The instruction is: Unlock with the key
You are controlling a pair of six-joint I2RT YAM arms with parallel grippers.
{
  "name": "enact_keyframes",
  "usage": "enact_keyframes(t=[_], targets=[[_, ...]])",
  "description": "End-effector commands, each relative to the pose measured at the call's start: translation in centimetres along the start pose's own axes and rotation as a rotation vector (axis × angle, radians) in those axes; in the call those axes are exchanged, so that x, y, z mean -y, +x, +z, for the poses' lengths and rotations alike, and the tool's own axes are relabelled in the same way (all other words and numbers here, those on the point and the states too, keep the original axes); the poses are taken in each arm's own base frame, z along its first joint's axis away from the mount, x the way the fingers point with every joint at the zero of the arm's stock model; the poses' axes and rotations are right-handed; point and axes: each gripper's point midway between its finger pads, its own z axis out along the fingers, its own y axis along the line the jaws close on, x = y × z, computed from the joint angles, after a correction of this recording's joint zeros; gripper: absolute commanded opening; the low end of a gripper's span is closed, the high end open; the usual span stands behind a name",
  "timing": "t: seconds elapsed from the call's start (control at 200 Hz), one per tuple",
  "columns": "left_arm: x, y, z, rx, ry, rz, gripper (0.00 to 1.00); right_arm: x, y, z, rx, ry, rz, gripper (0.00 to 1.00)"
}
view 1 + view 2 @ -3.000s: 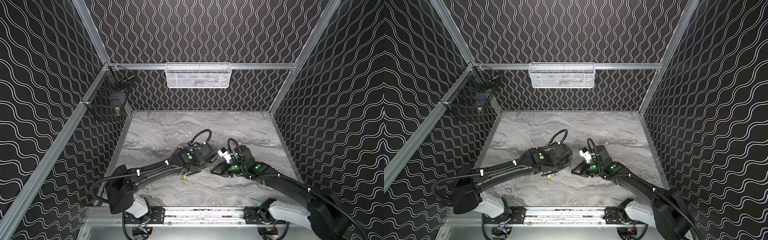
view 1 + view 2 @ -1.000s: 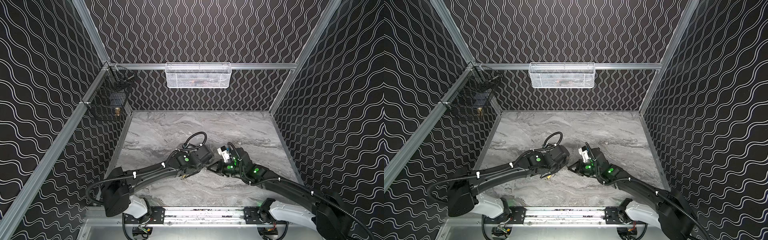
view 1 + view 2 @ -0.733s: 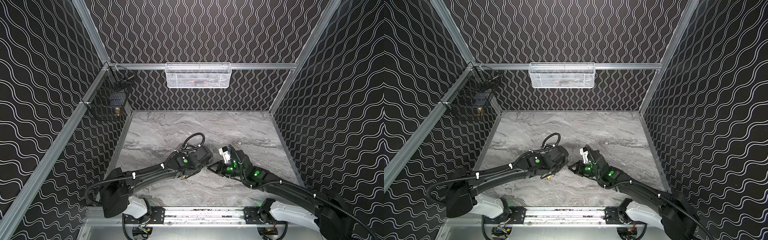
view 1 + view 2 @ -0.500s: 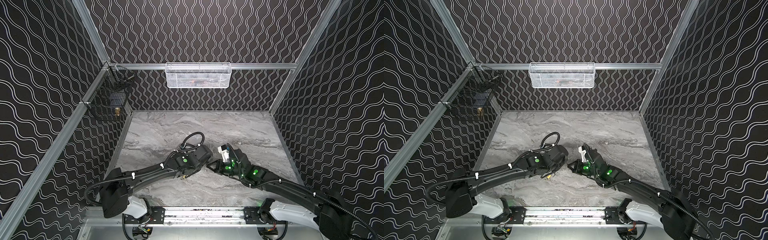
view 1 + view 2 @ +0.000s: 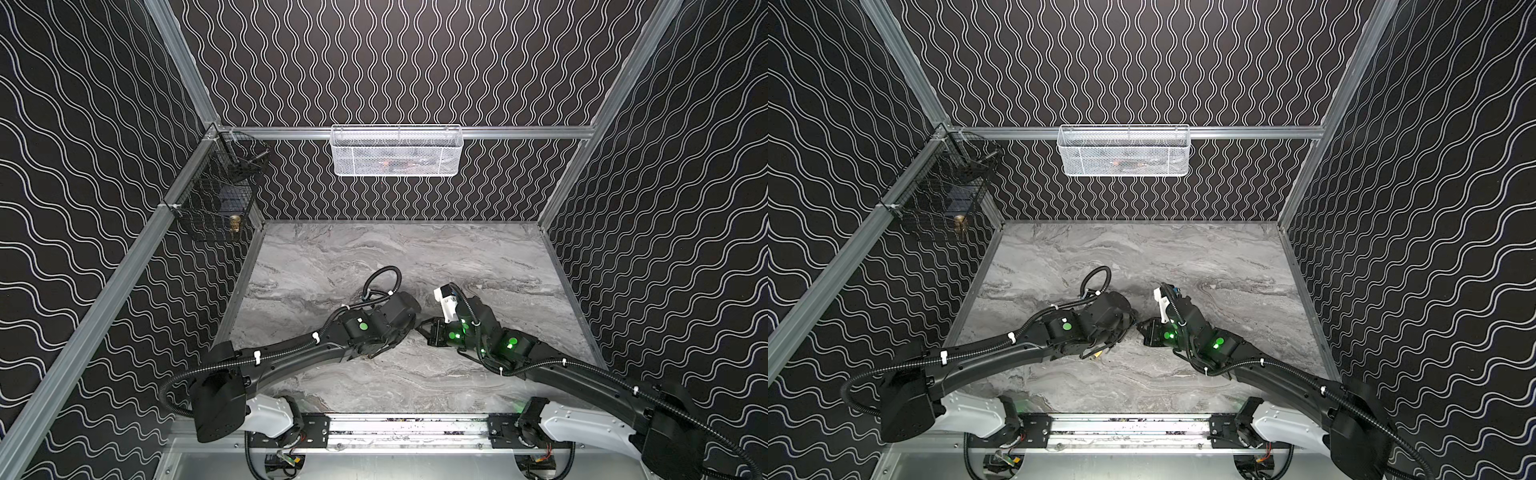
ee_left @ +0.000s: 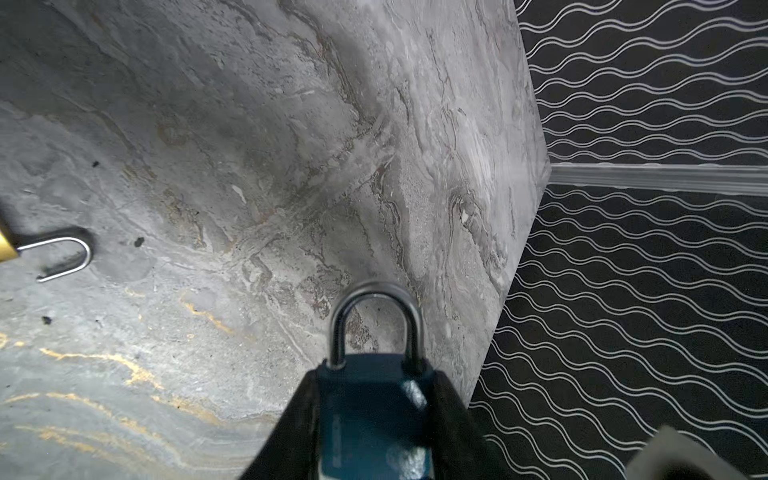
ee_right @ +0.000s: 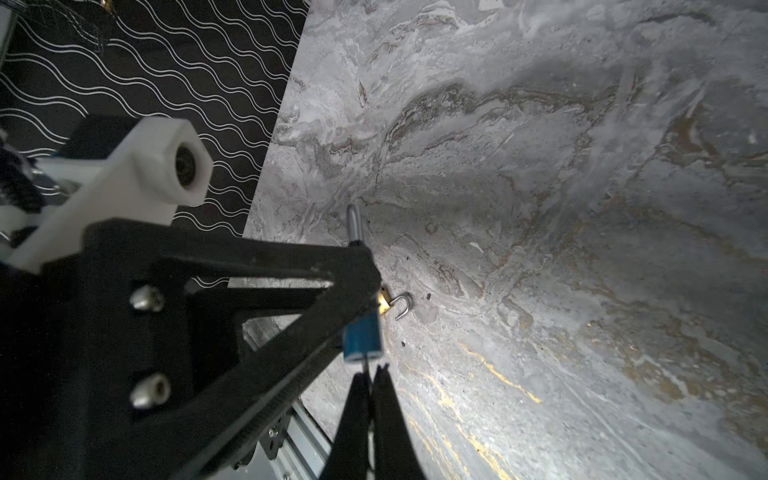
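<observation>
We see the blue padlock (image 6: 374, 424) first. It is a small flat block of blue metal. Its dark, shiny loop (image 6: 374, 320) is pushed in at both ends. The padlock is up off the table (image 5: 374, 249). The left gripper (image 6: 376, 386) squeezes it, with black fingers (image 6: 291, 436) pressing on its two sides.

A thin key (image 7: 365, 365) touches the bottom of the padlock. We cannot tell how far in it goes. The right gripper (image 7: 372, 386) is pinched tight on the key, and its two pointy black fingers (image 7: 390, 415) almost touch each other.

In both top views the two grippers meet tip to tip, just below the middle of the frame. The padlock is hidden between them there. The left arm (image 5: 291, 357) reaches in low from the lower left. The right arm (image 5: 582, 374) reaches in low from the lower right. Both arms are black, with little green lights.

A gold padlock (image 7: 385, 302) lies on the table just beside the blue one. Its silver loop (image 7: 404, 307) is popped open on one side.

The table is smooth and gray like stone, with swirly lines and a few yellow streaks. The walls (image 5: 415, 62) are black with wavy white lines. A white mesh basket (image 5: 397, 151) hangs at the upper middle of the frame. A black wire basket (image 5: 216, 195) hangs at the upper left.
</observation>
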Motion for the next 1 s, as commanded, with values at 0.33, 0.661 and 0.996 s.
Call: enact_keyframes(t=[0.33, 0.661, 0.996], targets=[[3.8, 3.4, -2.2, -0.187, 0.153, -0.05, 0.0, -4.3, -4.6, -0.5, 0.207, -0.202, 0.178, 0.0], [4.5, 3.2, -3.8, -0.148, 0.224, -0.085, 0.0, -7.1, -5.8, -2.7, 0.248, -0.494, 0.476, 0.0], [5.4, 3.4, -4.7, -0.133, 0.264, -0.099, 0.0, -5.6, -4.8, -2.5, 0.268, -0.456, 0.533, 0.0]])
